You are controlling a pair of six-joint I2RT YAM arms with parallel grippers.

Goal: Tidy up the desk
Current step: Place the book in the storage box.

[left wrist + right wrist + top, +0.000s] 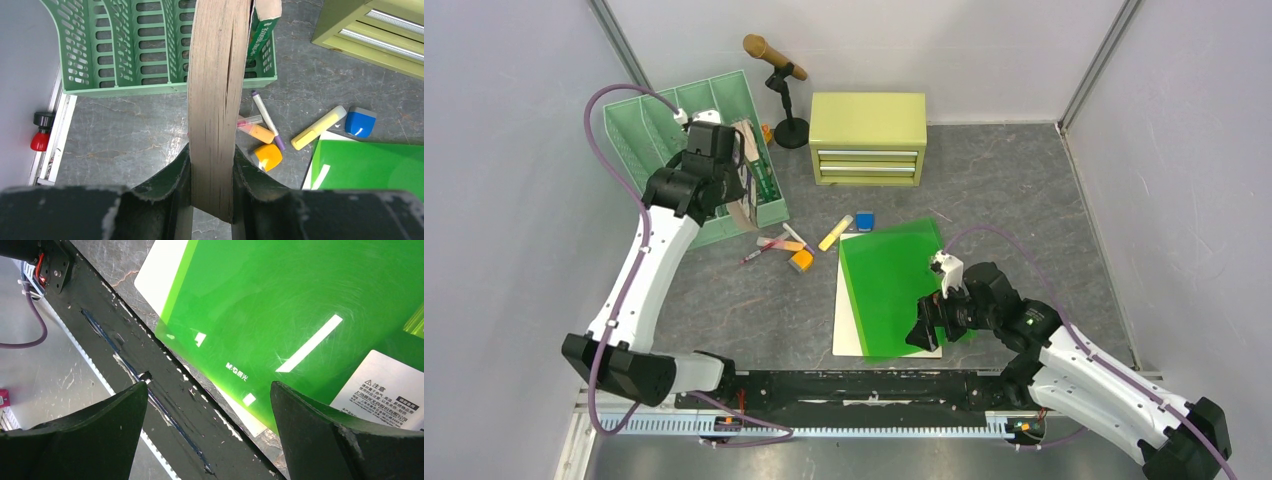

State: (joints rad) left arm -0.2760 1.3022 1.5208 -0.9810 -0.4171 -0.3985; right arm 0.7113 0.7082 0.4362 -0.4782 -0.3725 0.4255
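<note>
Left fingers [167,187] clamp a thick book [215,100]; right fingers [100,425], spread wide and empty, hover over a green folder [280,300] printed "M&G 晨光".

Top external: high at the near edge, looking down on the whole desk [1024,200]. Left wrist: close, facing the file rack [125,89]. Right wrist: closer, over the green folder [280,300] all views share.

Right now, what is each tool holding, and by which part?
Left tool clamps a book across its covers, at one end. Right tool is open, holding nothing.
</note>
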